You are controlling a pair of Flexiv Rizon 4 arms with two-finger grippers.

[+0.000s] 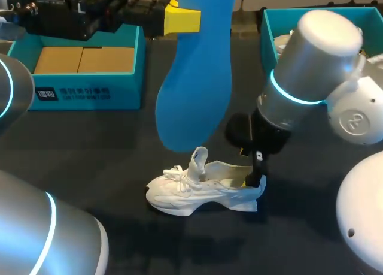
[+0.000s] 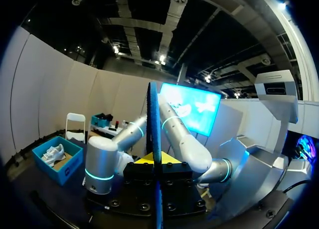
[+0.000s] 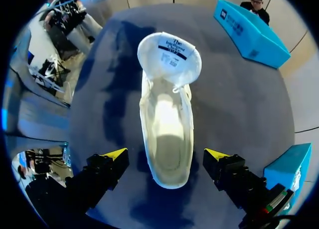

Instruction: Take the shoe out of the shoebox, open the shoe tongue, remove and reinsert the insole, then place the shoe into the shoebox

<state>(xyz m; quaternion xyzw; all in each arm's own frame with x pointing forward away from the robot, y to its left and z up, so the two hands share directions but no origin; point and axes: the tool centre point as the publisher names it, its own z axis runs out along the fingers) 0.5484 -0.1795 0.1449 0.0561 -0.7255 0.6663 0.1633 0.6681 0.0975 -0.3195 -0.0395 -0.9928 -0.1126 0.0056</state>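
1. The left arm (image 1: 12,95) comes in from the left and reaches high over the far side of the counter (image 1: 90,143), its wrist turned sideways.
2. The left fingers (image 1: 182,17) are clenched on the blue insole (image 1: 194,71), gripping it near its middle. It hangs lengthwise with its lower tip well above the shoe (image 1: 203,191). From the left wrist it is seen edge-on, pinched between the two tips.
3. The right arm (image 1: 311,65) comes in from the right and angles down to the shoe's heel.
4. The right fingers (image 1: 256,167) are spread, one yellow tip on either side of the heel. Neither touches it.
5. The white shoe stands upright on the counter, near the middle, toe toward the left arm. Its tongue (image 3: 169,57) is pulled up and forward, and the inside lies bare.
6. The counter is dark. A teal box (image 1: 84,65) sits open at its far left, with a brown cardboard floor. A second box (image 1: 311,17), also teal, sits at the far right, with something white inside.
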